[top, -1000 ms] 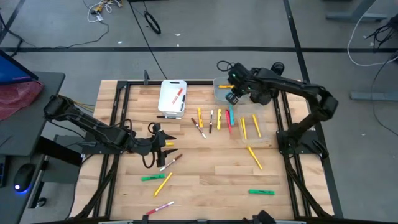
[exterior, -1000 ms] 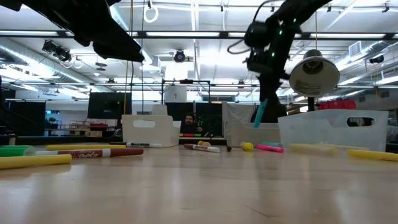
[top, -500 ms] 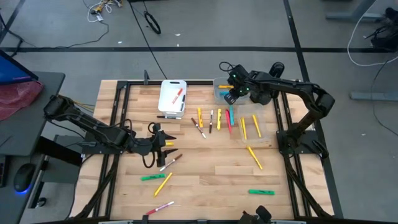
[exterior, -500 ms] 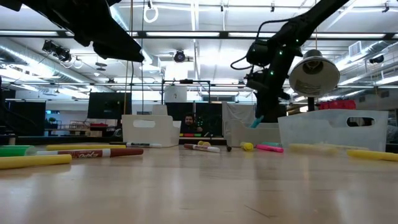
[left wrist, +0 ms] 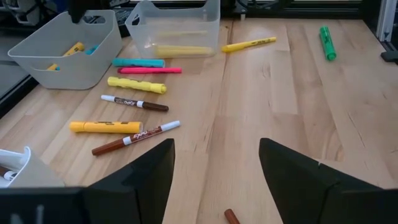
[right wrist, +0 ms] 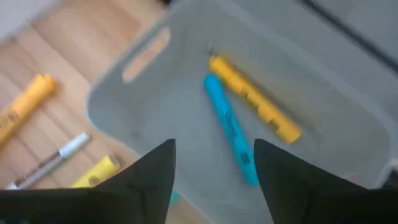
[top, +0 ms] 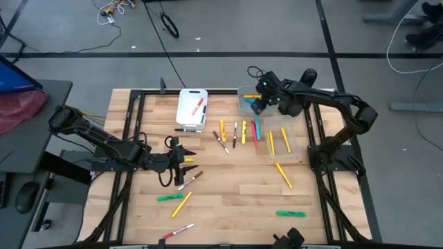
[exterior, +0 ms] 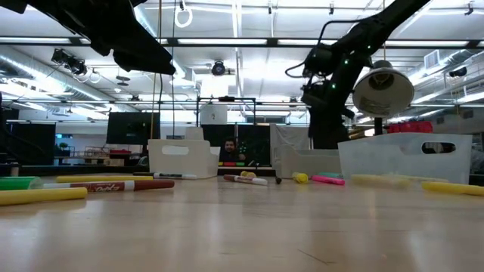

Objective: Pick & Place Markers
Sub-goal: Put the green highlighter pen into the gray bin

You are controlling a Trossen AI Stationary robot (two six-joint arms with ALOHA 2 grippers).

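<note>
1. A grey bin (top: pixel 248 99) sits at the upper right of the table (top: pixel 228 190) in the high view; a clear bin (top: pixel 284 140) lies just below it and a white bin (top: pixel 192 108) stands at the upper middle, with a red marker (top: pixel 198 106) inside.
2. Markers (top: pixel 239 132) lie in a loose row between the white and clear bins. More are scattered lower down, among them a green marker (top: pixel 291 214) at lower right.
3. The right gripper (top: pixel 259 105) hangs over the grey bin, its arm reaching in from the right edge. Its fingers stand apart and hold nothing.
4. In the right wrist view a blue marker (right wrist: pixel 231 128) and a yellow marker (right wrist: pixel 254 107) lie side by side on the grey bin's floor.
5. The left gripper (top: pixel 185 161) hangs well above the table at centre left, fingers apart and empty, near a brown marker (top: pixel 188 181).
6. A red marker (exterior: pixel 112 185) at the low view's left bears script, too small to read.
</note>
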